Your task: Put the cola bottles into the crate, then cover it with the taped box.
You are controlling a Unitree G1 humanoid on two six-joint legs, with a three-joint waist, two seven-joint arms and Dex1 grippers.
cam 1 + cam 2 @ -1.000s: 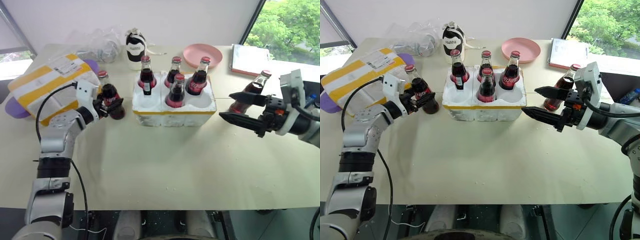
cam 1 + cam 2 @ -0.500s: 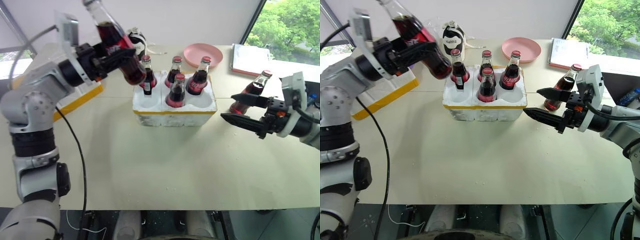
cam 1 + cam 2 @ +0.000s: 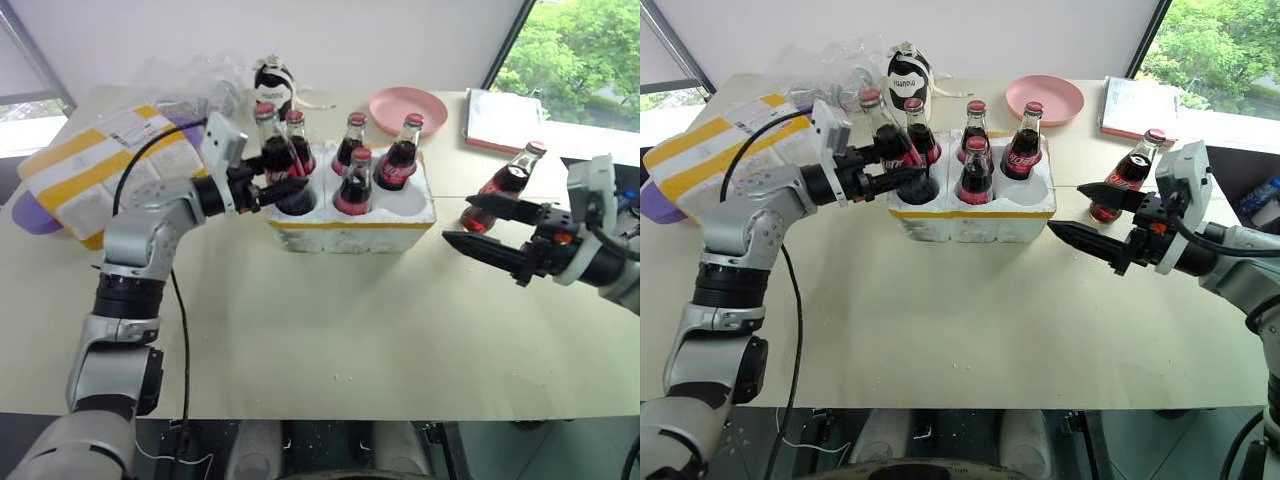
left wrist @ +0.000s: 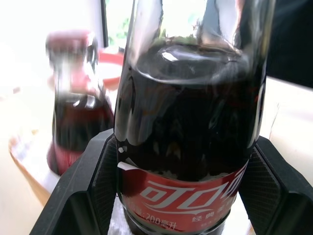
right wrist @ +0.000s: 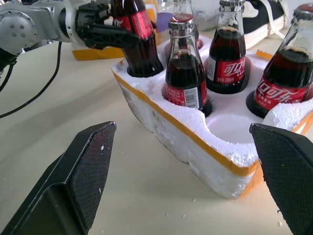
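Bottles: four stand upright in the crate [image 3: 350, 215] wells, three along the back row and one front middle [image 3: 353, 184]. A fifth bottle [image 3: 892, 148] is pinched in the left gripper [image 3: 902, 176], its base at the front-left well, tilted slightly. Front-right well bare. Sixth bottle [image 3: 1127, 176] stands on the table [image 3: 330, 330] to the crate's right, just behind the right gripper [image 3: 1092, 214], whose fingers are spread wide, holding nothing. Taped box [image 3: 90, 165] lies at the table's left, well apart from the crate. Pink plate [image 3: 405, 107] behind.
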